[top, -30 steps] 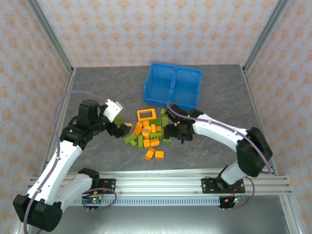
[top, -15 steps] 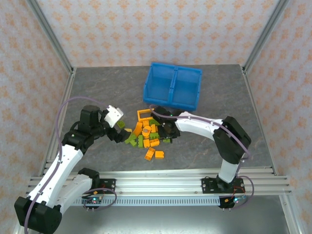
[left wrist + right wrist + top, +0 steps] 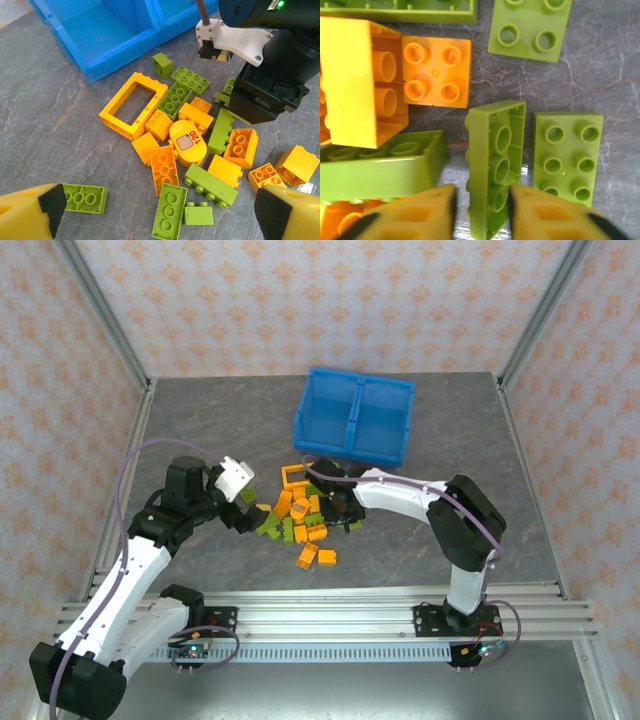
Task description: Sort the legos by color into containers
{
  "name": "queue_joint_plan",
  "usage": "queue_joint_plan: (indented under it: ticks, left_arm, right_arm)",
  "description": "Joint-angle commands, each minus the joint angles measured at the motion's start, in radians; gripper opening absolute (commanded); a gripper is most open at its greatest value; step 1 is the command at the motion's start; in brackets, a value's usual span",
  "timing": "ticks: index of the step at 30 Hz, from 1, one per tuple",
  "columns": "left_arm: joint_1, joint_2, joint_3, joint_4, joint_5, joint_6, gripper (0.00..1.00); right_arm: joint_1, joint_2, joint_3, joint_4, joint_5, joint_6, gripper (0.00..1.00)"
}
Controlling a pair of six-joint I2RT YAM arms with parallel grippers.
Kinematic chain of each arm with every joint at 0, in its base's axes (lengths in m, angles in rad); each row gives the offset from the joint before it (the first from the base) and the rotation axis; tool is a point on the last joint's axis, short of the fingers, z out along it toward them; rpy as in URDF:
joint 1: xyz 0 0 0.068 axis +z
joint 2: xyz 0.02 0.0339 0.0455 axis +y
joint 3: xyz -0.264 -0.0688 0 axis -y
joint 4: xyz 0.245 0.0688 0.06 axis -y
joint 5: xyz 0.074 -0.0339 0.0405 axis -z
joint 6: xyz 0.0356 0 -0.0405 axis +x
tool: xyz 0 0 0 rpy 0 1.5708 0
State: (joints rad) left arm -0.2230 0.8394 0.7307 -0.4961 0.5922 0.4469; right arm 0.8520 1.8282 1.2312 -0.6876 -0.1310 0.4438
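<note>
Mid-tabletop (image 3: pixel 200 420), left of the legos (image 3: pixel 305 520): left gripper (image 3: pixel 250 510), yellow fingers (image 3: pixel 30 212) spread wide, gripping nothing, tips cut off at the wrist view's lower corners. Legos scattered loosely, orange and lime green mixed, flat orange frame (image 3: pixel 116 124) at the far-left. On their right side, right gripper (image 3: pixel 480 210) partly open around a lime green brick (image 3: pixel 495 155) tipped on its side, fingertips cropped out. Near the far edge, blue containers (image 3: pixel 355 418), cut off in the left wrist view.
</note>
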Motion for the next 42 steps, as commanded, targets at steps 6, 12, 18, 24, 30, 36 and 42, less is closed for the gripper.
queue_joint_plan:
  ticks: [6,12,18,24,30,36,42]
  left_arm:
    - [-0.008,-0.008,-0.009,0.033,-0.017,0.012,1.00]
    - [-0.009,-0.008,-0.010,0.034,-0.020,0.012,1.00]
    - [-0.009,-0.006,-0.010,0.034,-0.025,0.012,1.00]
    - [-0.009,-0.006,-0.011,0.035,-0.029,0.012,1.00]
    - [-0.011,-0.007,-0.010,0.036,-0.026,0.012,1.00]
    - [-0.012,-0.003,-0.010,0.040,-0.023,0.013,1.00]
    - [-0.017,-0.003,-0.013,0.036,-0.029,0.010,1.00]
  right_arm:
    - [0.002,0.042,0.023,-0.020,0.028,-0.007,0.42]
    - [0.002,0.080,0.039,-0.015,0.045,-0.006,0.41]
    - [0.002,0.104,0.024,0.006,0.008,0.004,0.52]
    - [0.003,0.109,-0.004,0.037,-0.020,0.019,0.45]
    - [0.007,0.066,-0.061,0.042,-0.026,0.030,0.42]
    - [0.009,-0.042,-0.118,0.082,0.011,0.014,0.43]
    - [0.009,-0.105,-0.118,0.119,0.020,0.023,0.46]
